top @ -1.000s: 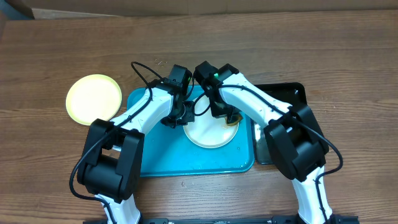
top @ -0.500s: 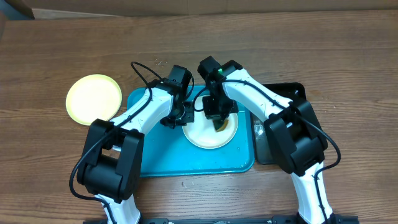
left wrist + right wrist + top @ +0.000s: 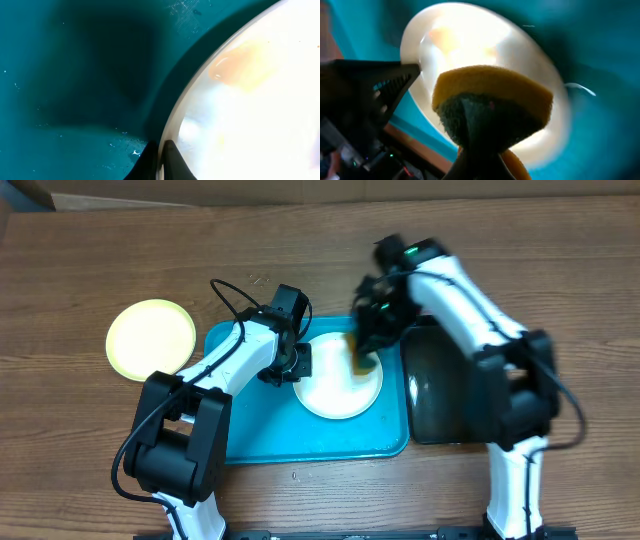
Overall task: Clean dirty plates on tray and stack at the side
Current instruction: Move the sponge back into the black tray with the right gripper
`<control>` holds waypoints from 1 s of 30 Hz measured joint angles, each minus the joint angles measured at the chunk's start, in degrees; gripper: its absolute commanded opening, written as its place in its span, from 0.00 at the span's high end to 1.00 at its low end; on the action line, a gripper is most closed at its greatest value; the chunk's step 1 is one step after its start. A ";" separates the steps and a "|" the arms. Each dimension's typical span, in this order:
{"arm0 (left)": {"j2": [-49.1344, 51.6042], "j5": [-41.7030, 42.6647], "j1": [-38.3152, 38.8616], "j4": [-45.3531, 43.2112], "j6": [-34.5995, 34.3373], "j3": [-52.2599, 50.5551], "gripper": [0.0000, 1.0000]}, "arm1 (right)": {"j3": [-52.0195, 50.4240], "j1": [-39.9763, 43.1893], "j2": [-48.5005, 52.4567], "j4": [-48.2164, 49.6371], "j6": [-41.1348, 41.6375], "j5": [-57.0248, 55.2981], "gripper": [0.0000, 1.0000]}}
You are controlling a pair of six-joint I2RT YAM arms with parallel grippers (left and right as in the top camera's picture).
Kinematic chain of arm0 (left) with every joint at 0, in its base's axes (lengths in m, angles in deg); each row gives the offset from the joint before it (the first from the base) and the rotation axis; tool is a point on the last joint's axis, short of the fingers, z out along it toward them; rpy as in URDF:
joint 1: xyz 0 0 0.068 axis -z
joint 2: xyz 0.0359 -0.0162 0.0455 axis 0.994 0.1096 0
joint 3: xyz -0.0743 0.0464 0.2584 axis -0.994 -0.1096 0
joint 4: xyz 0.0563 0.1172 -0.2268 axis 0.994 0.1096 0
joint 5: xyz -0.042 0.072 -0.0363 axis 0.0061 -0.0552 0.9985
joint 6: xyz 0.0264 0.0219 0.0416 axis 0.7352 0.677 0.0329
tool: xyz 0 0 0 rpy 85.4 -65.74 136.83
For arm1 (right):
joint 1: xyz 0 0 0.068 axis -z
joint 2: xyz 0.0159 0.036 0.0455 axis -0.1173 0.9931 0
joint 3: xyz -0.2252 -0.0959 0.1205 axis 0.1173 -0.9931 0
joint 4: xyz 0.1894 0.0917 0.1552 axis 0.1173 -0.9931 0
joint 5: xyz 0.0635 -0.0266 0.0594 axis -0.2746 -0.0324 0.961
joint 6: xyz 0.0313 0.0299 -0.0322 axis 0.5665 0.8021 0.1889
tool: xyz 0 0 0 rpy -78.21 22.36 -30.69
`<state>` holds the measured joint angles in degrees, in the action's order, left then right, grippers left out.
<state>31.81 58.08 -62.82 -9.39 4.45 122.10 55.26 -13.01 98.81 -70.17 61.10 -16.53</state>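
Observation:
A white plate point(image 3: 338, 388) lies on the turquoise tray point(image 3: 250, 435). My left gripper point(image 3: 297, 361) is shut on the plate's left rim; in the left wrist view its fingers point(image 3: 161, 161) pinch the rim of the plate point(image 3: 260, 110), which bears a pale orange smear. My right gripper point(image 3: 366, 352) is shut on a yellow and dark green sponge point(image 3: 490, 107) held above the plate point(image 3: 470, 45), over its far right edge. A pale yellow-green plate point(image 3: 151, 339) lies on the table left of the tray. A third plate is out of view.
A narrower black tray point(image 3: 445, 385) lies right of the turquoise tray, partly under my right arm. The wooden table point(image 3: 100, 260) extends behind and to both sides.
My right gripper has lifted the sponge off the plate's middle and swung it up and to the right, blurred by motion. My left gripper has kept hold of the rim.

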 measured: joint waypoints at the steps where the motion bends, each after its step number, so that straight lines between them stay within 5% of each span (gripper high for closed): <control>1: 0.00 0.00 0.00 0.00 0.00 0.00 0.94 | 0.09 1.75 -1.92 -1.49 -0.17 -1.01 0.96; 14: 0.00 -0.02 0.00 -0.15 0.00 0.00 0.92 | -0.63 15.98 -10.69 -7.61 0.00 -18.75 0.96; 27: 0.00 0.00 0.00 -0.42 0.02 0.00 0.92 | -20.04 16.00 -10.58 10.91 3.72 -28.89 0.95; 30: 0.00 0.00 0.00 -0.44 0.02 0.00 0.92 | -21.88 16.00 -10.58 12.20 3.82 -29.18 0.61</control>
<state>31.81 58.08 -62.82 -9.82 4.48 122.10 33.38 2.99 88.24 -57.97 64.93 -45.71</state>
